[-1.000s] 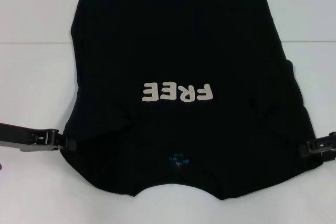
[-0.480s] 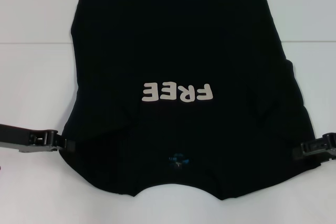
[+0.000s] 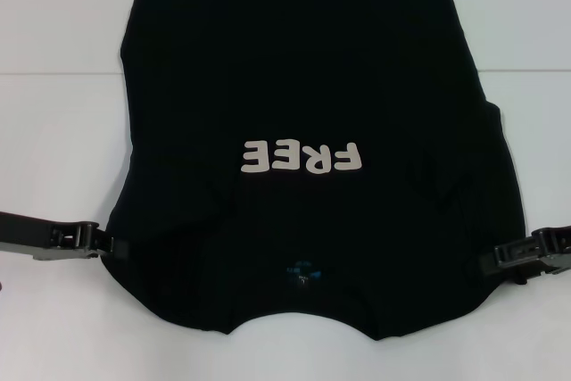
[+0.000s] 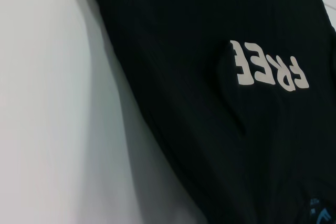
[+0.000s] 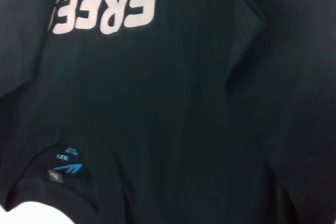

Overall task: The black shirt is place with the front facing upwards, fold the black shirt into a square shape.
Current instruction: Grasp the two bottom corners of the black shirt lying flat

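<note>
One shirt [image 3: 294,131] covered most of the white worktop [image 3: 62,131], lying front up with its collar and blue label [image 3: 302,271] at the near edge and the "FREE" lettering [image 3: 302,158] across the middle; both sleeves looked already tucked inward, leaving soft ridges on either side of the chest. The main risk, as I judged it, was an uneven fold; if one side lifted higher or sooner than the other, the cloth would skew and the final shape would not come out square; a thin pinch at the edge could also slip free and let a tucked sleeve spill out again. The left gripper [image 3: 105,243] sat at the shirt's near-left edge, touching the cloth; the right gripper [image 3: 486,265] sat at the near-right edge, its tip against or just over the fabric; the shirt lay between them. The left gripper was clenched on the cloth; whether the right was clenched on it or released, I could not tell.
</note>
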Tool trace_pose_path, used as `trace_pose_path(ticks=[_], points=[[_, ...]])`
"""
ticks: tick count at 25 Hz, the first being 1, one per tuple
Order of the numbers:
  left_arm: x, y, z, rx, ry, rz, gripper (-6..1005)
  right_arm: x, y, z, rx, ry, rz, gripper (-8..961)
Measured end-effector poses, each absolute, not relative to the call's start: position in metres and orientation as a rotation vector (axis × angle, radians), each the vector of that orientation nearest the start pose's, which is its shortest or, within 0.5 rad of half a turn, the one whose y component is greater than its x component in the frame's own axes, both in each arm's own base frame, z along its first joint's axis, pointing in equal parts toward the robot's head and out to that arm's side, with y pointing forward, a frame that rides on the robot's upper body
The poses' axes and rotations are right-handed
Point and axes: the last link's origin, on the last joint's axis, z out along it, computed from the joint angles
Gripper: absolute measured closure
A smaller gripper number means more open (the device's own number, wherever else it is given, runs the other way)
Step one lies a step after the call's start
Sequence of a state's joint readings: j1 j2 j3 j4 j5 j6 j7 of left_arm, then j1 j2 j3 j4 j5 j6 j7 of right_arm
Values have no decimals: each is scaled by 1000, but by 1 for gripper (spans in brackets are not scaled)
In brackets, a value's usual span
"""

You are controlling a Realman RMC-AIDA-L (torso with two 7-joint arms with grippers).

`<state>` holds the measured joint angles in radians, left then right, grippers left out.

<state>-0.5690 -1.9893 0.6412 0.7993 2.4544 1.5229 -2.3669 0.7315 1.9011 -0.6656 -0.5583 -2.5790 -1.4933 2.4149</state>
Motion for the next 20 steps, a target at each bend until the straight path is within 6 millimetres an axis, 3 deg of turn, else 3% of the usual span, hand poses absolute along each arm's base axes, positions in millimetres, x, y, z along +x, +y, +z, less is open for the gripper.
trace_pose_path(ticks=[6,12,17,20], points=[[-313,342,50,-2250,-1765,-180,927,298,366,40,-2314,1830,-46,13],[-312,342,50,-2251,-1765,-180,924,295,369,41,-2316,1817,-59,74],[-313,342,50,-2251,-1765,-179,922,292,369,37,-2328,1814,-107,278],[-313,342,50,-2252,-1760,-181,921,291,370,37,-2331,1813,-113,343]])
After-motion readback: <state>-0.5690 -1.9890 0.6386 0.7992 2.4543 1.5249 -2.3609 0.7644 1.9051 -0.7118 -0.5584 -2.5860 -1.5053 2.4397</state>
